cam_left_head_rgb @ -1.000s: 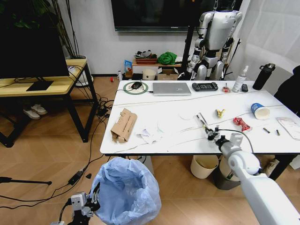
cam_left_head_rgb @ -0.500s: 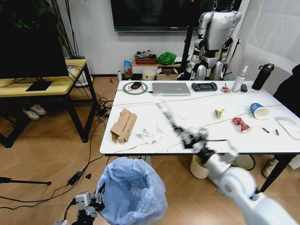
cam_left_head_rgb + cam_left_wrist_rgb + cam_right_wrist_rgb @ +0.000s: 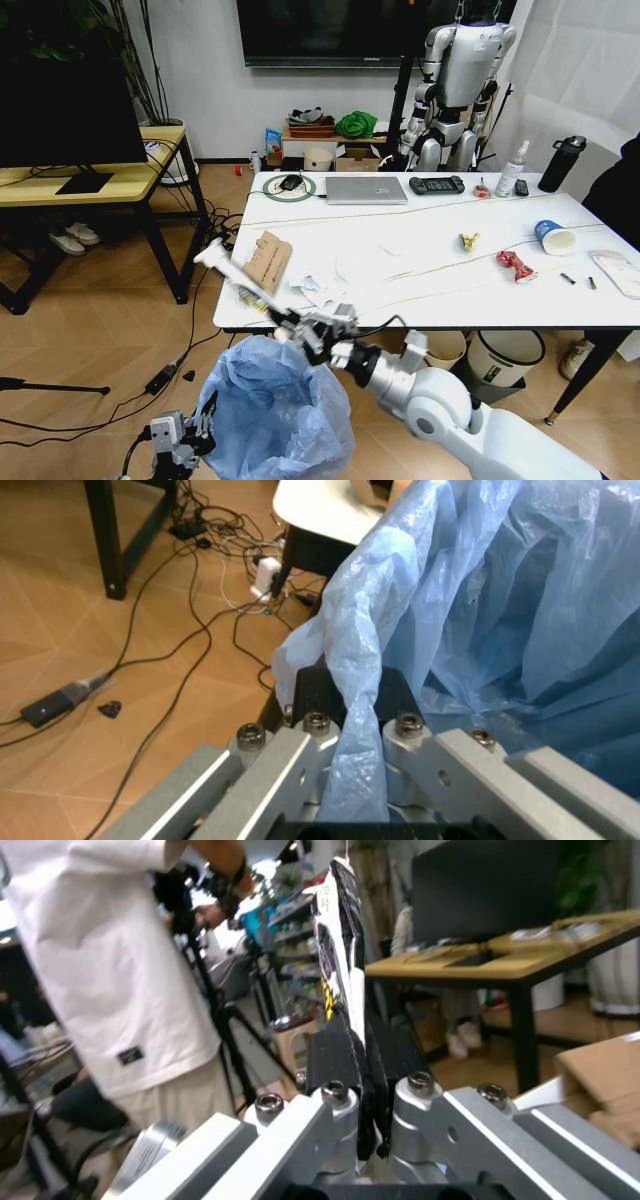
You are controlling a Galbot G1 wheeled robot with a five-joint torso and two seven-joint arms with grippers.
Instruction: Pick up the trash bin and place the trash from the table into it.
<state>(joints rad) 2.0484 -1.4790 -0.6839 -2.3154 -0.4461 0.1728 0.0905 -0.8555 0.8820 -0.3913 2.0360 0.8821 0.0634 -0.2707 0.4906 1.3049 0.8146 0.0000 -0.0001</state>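
Right pincer (image 3: 283, 318): clamped on a thin flat wrapper (image 3: 228, 273), poised just above the trash bin (image 3: 272, 410) so it can drop in
Left pincer (image 3: 350, 727): closed on the bag's bunched rim, keeping the bin raised beneath
Counter (image 3: 430, 290): behind, carrying cardboard (image 3: 264, 265), cup (image 3: 553, 237), red wrapper (image 3: 516, 264)

Your left gripper (image 3: 200, 432) sits low at your left, fingers pinched tight. Your right arm reaches across leftward, its gripper (image 3: 283, 318) clamped closed too.
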